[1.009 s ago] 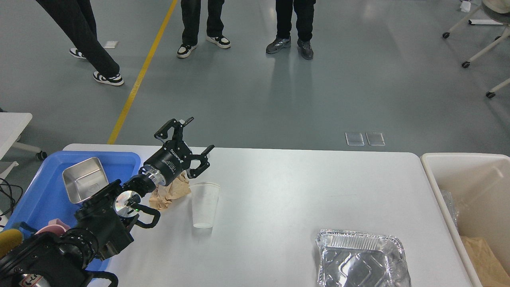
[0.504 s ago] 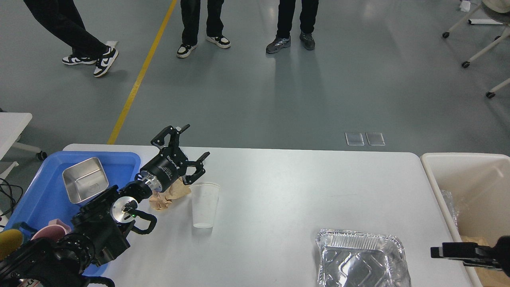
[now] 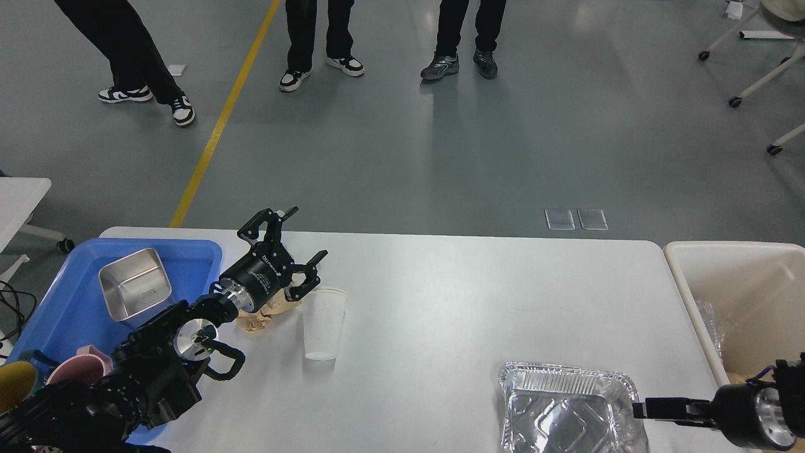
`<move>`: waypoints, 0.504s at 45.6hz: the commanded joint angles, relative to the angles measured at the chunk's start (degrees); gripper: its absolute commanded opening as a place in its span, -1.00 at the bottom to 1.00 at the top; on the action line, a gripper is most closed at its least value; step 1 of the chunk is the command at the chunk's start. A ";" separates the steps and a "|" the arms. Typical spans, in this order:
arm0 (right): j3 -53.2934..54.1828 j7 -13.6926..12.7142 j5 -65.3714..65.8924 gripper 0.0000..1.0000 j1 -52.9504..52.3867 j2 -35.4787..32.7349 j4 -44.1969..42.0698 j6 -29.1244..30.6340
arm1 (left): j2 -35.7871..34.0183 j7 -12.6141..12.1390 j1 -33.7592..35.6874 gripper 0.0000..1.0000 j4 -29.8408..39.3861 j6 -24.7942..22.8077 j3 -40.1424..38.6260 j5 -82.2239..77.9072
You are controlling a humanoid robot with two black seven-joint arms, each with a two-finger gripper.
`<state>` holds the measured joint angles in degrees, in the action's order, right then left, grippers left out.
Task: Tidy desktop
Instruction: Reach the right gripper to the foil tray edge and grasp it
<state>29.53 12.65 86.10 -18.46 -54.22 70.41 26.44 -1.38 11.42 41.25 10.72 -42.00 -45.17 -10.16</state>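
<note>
The desktop (image 3: 471, 296) is a wide white tabletop. On it lie a crumpled brown paper (image 3: 259, 318), a clear plastic cup (image 3: 324, 324) on its side and a foil tray (image 3: 560, 409) at the front right. My left gripper (image 3: 309, 232) is open and empty, hovering well above the brown paper, left of the cup's rim. My right gripper (image 3: 636, 409) comes in from the lower right, its tip at the foil tray's right edge. It shows as one thin dark bar, so its fingers cannot be told apart.
A blue tray (image 3: 56, 308) on the left holds a steel container (image 3: 135, 283), a pink cup (image 3: 78, 370) and a yellow cup (image 3: 11, 385). A beige bin (image 3: 692, 264) stands at the right with brown paper inside. People stand on the floor beyond the table.
My left gripper has drawn back and down a little toward the brown paper, staying open. My right arm has come into view and reached left to the foil tray's edge.
</note>
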 commanded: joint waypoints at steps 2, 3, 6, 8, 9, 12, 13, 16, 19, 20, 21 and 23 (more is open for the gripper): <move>0.00 0.00 0.21 1.00 0.09 2.80 -2.91 -0.42 | -0.20 0.00 -0.12 0.94 0.00 0.43 0.08 -0.03; 0.00 0.00 0.38 1.00 0.09 3.07 -3.00 -0.42 | -0.28 0.00 -0.29 0.94 0.00 0.52 0.08 -0.03; 0.00 0.09 1.08 1.00 0.36 3.68 -3.35 -0.42 | -0.37 0.00 -0.64 0.94 0.00 0.52 0.08 -0.03; 0.00 0.09 1.52 1.00 0.53 3.95 -3.53 -0.51 | -0.46 0.09 -0.73 0.94 0.00 0.52 0.08 -0.03; 0.00 0.09 1.70 1.00 0.53 4.21 -3.53 -0.60 | -0.46 0.09 -0.73 0.94 0.00 0.52 0.08 -0.03; 0.00 0.18 1.79 0.96 1.06 4.48 -3.97 -1.30 | -0.46 0.09 -0.91 0.94 0.00 0.52 0.17 -0.03; 0.00 0.27 1.87 0.95 1.23 4.56 -4.05 -1.48 | -0.46 0.09 -1.08 0.94 0.00 0.52 0.17 -0.03; 0.00 0.44 2.05 0.83 1.59 4.65 -4.05 -1.57 | -0.46 0.09 -1.26 0.94 0.00 0.52 0.26 -0.03; -0.09 0.53 2.58 0.56 1.68 4.65 -4.05 -1.65 | -0.46 0.18 -1.26 0.94 0.00 0.52 0.26 0.05; 0.00 0.62 2.84 0.48 1.68 4.74 -4.05 -1.65 | -0.46 0.27 -1.26 0.94 0.00 0.52 0.26 0.05; 0.00 0.62 3.19 0.38 1.68 4.74 -4.05 -1.74 | -0.46 0.44 -1.35 0.94 0.00 0.52 0.26 -0.03; 0.00 0.79 3.63 0.06 1.94 4.74 -4.05 -1.83 | -0.46 0.79 -1.35 0.94 0.00 0.61 0.26 -0.03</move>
<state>29.51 13.16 88.56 -16.86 -49.57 66.37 24.84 -1.84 11.63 40.01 10.72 -41.48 -44.92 -10.19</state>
